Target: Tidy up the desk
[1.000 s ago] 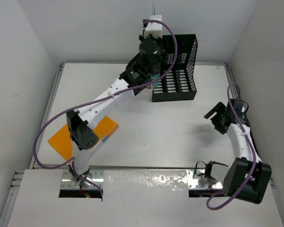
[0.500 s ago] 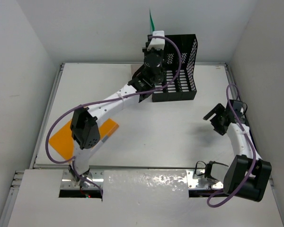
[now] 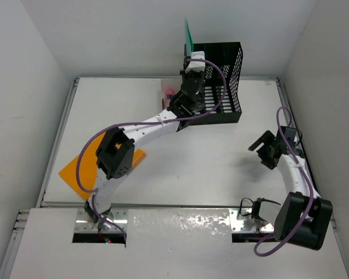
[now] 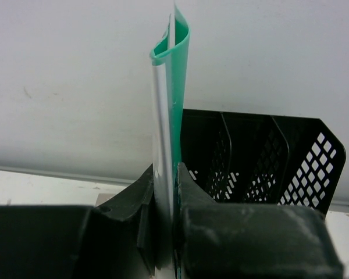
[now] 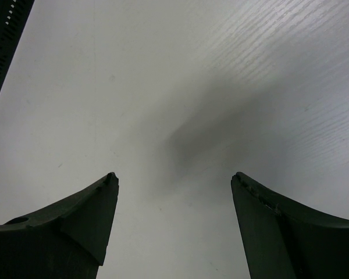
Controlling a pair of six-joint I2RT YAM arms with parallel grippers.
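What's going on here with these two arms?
The left gripper is shut on a green folder, holding it upright by the black mesh file rack at the far side of the desk. The right gripper hangs open over bare desk, holding nothing. An orange folder lies flat near the left arm's base.

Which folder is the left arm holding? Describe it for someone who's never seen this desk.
Look to the black mesh file rack at the far edge of the desk. At its left end, the left tool pinches a thin green folder upright, sticking up against the back wall. It is green and off the surface; the orange folder lies flat at the near left.
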